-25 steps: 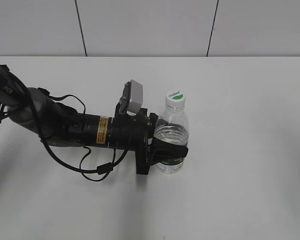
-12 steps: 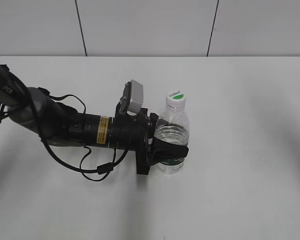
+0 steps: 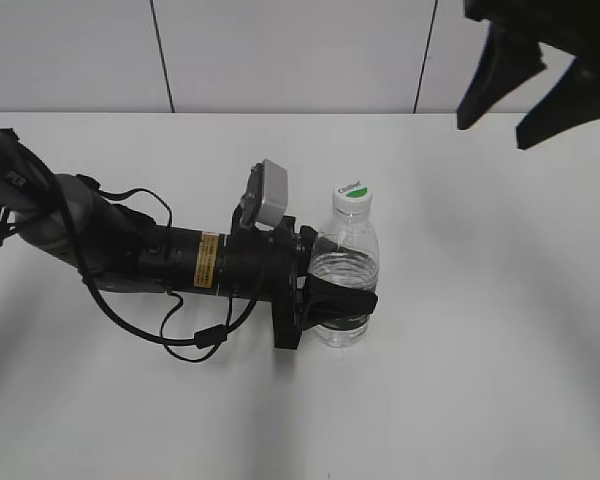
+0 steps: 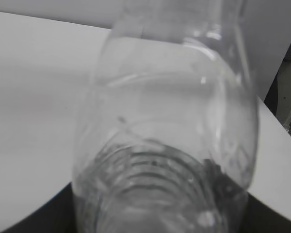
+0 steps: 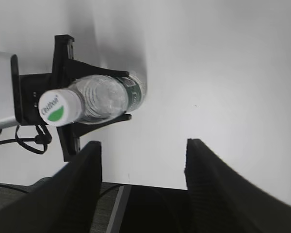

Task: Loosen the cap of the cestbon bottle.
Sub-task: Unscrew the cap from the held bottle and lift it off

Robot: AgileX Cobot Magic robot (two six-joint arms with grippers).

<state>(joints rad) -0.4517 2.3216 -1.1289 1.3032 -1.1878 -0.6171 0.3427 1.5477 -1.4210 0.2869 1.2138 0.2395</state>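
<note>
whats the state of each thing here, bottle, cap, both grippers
bottle: upright on the table, partly filled with water, clamped low on its body
cap: on the bottle neck, nothing touching it
left gripper: shut on the bottle
right gripper: open, in the air up and to the right of the bottle, holding nothing

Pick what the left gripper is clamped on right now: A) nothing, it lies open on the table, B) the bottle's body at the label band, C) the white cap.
B: the left gripper wraps the cestbon bottle low on its body, below the cap, which stays free.
</note>
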